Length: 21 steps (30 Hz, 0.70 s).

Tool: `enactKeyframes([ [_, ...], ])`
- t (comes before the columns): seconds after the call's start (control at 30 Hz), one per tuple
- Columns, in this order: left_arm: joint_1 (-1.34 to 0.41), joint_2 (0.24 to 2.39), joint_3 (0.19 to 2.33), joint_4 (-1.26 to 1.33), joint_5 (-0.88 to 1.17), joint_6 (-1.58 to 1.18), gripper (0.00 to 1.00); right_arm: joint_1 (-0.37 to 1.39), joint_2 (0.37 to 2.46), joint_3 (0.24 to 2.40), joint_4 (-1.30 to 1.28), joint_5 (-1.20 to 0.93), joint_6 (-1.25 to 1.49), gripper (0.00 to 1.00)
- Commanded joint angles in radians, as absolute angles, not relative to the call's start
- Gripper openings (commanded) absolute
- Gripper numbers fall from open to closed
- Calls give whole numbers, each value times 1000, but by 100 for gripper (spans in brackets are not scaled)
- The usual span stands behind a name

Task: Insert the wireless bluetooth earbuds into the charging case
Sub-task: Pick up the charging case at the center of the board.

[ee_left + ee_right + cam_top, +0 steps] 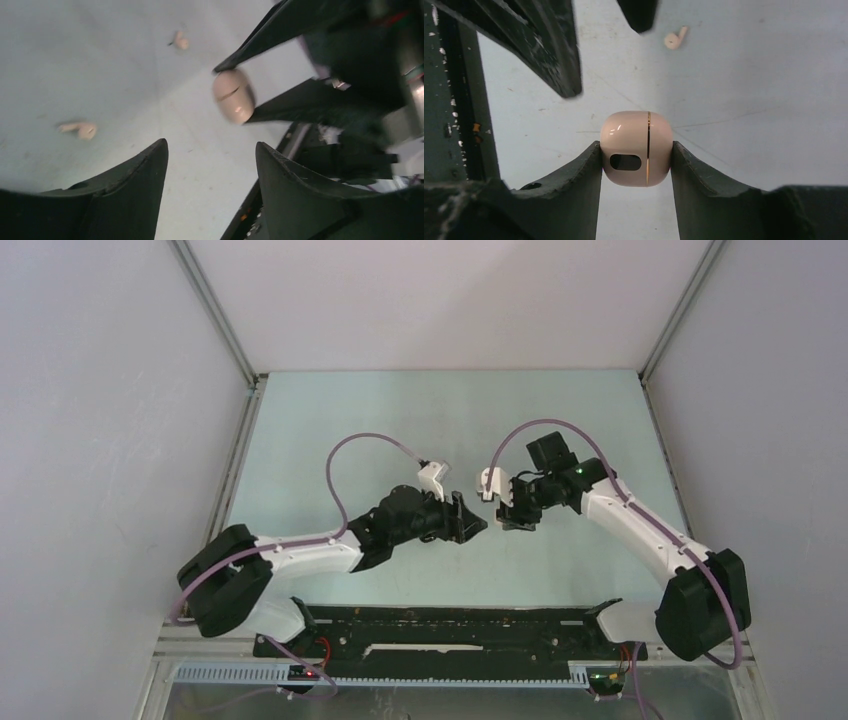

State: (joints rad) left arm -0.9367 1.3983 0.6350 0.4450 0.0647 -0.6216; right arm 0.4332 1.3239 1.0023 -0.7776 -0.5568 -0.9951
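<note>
My right gripper (635, 145) is shut on a beige-pink charging case (636, 148), held by its sides above the table. The case is closed, with a gold seam and a dark oval slot facing the camera. It also shows in the left wrist view (232, 95), between the right gripper's fingers. My left gripper (211, 145) is open and empty, close to the left of the right gripper (515, 512). Two beige-pink earbuds lie on the table, one (80, 130) at left and one (180, 41) farther off. One earbud (675, 38) shows in the right wrist view.
A black rail (440, 625) runs along the table's near edge. White walls with metal corner posts (215, 315) close in the pale green table (400, 420) on three sides. The left gripper's fingers (549, 50) hang just beyond the held case.
</note>
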Motion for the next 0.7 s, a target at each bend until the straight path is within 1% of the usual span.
enactKeyframes([
  [0.0, -908, 1437, 682, 658, 276, -719, 69, 480, 1291, 958, -757, -524, -957, 38],
  [0.17, -898, 1487, 711, 670, 338, -753, 66, 498, 1258, 948, -735, -518, -929, 38],
  [0.33, -891, 1520, 741, 624, 331, -772, 63, 516, 1215, 948, -702, -511, -899, 38],
  [0.5, -876, 1548, 739, 655, 348, -811, 61, 545, 1183, 948, -700, -503, -887, 39],
  [0.67, -875, 1576, 739, 698, 379, -835, 54, 565, 1171, 947, -690, -490, -871, 39],
])
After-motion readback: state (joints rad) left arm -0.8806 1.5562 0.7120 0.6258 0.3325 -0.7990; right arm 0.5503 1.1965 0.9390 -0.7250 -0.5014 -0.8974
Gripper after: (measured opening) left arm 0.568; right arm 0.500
